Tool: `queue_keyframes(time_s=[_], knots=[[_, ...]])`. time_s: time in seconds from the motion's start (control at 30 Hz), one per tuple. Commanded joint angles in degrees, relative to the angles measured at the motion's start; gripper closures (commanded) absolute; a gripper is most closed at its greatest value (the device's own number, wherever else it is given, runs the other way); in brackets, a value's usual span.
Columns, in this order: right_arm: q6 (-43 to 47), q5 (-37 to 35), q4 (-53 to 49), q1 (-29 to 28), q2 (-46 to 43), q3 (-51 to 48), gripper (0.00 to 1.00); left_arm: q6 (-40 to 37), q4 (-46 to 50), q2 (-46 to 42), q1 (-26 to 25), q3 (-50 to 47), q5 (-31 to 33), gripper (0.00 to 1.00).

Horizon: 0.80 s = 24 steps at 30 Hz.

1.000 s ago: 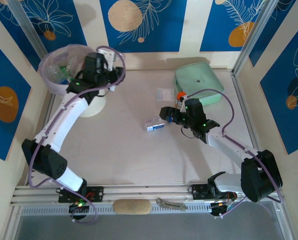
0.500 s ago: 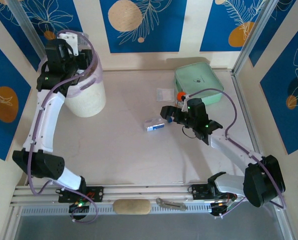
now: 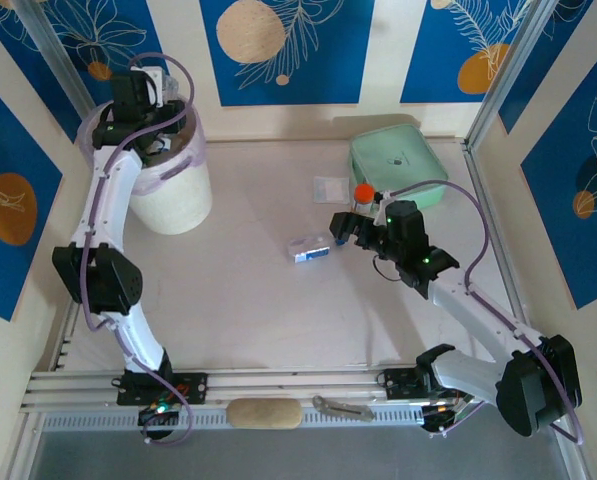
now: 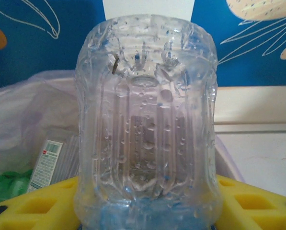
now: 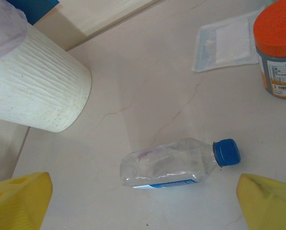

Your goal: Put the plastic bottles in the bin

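Blue-capped clear bottle point(image 5: 171, 166), label print illegible

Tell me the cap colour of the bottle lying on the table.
Blue cap, best seen in the right wrist view.

No txt you can actually read. Orange-capped jar point(image 5: 277, 57): white label w/ barcode & fine print, too small. Inside the bin point(image 4: 23, 105): white label point(image 4: 46, 160) w/ red mark, print illegible. Blue-capped bottle point(image 5: 171, 165): blue label strip, illegible.
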State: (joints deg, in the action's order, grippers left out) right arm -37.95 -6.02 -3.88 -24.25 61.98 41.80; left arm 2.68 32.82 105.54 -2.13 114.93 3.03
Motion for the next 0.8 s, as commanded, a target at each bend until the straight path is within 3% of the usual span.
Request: queue_keyframes(time_s=[0.0, 0.17, 0.37, 0.53, 0.63, 0.77], knots=[[0.6, -0.9, -0.9, 0.4, -1.3, -1.1, 0.01, 0.7, 2.1, 0.3, 0.5, 2.2, 0.4, 0.54], [0.3, -0.6, -0.4, 0.6, -1.3, -1.4, 0.01, 0.7, 3.3, 0.6, 0.5, 2.3, 1.2, 0.50], [0.2, -0.5, -0.4, 0.6, -1.3, -1.4, 0.01, 0.5, 4.3, 0.2, 0.5, 2.3, 1.7, 0.39], [0.2, -0.5, -0.3, 0.7, -1.4, -1.4, 0.01, 0.6, 3.8, -2.2, 0.5, 2.0, 2.5, 0.17], [0.1, -0.2, 0.3, 0.7, -1.0, -1.3, 0.01, 0.7, 3.0, -4.7, 0.5, 1.0, 2.6, 0.14], [-0.1, 0.6, 0.9, 0.6, 0.1, -1.1, 0.01, 1.2, 0.2, -10.1, 0.6, -3.6, 3.6, 0.00]])
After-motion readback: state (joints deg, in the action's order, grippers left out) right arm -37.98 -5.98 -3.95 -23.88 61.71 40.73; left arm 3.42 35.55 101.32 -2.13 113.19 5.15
